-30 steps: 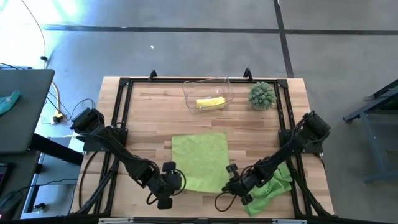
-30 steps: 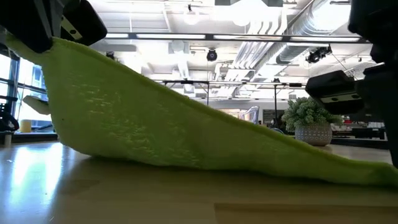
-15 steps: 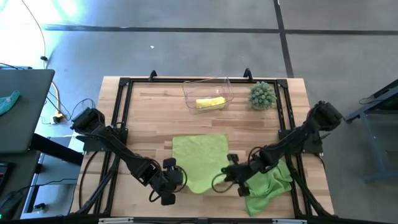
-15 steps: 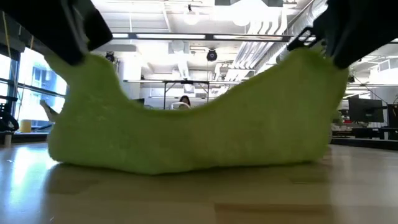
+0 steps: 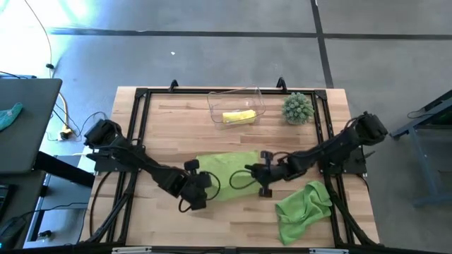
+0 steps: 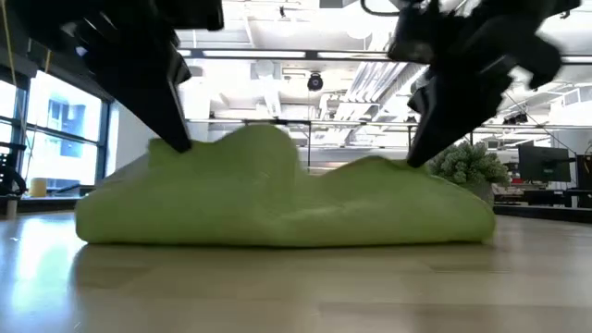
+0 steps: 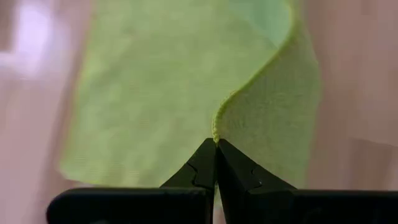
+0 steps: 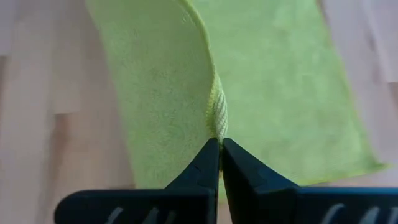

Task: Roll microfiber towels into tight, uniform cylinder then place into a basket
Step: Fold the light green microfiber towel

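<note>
**Both hands pinching the lime green towel mid-fold**

On my left, the left hand point(image 5: 200, 185) is closed tight on the near edge of the flat lime green towel point(image 5: 224, 168), which lies in the middle of the worktop point(image 5: 169, 127). In the left wrist view I see the fingertips point(image 7: 205, 163) meeting on the hem, with the cloth curling up from them. The low view shows the towel point(image 6: 277, 199) doubled over into a low, lumpy heap.

Moving right, the right hand point(image 5: 263, 176) is likewise clamped shut on the same towel's edge; its wrist view shows the hem caught between the fingertips point(image 8: 210, 160).

Further right, near the worktop's front corner, the second lime green towel point(image 5: 302, 209) lies crumpled, untouched.

At the far side, the clear basket point(image 5: 247, 94) holds the rolled yellow towel point(image 5: 239, 116), with the spiky green plant point(image 5: 297, 108) just beside it to the right.
</note>
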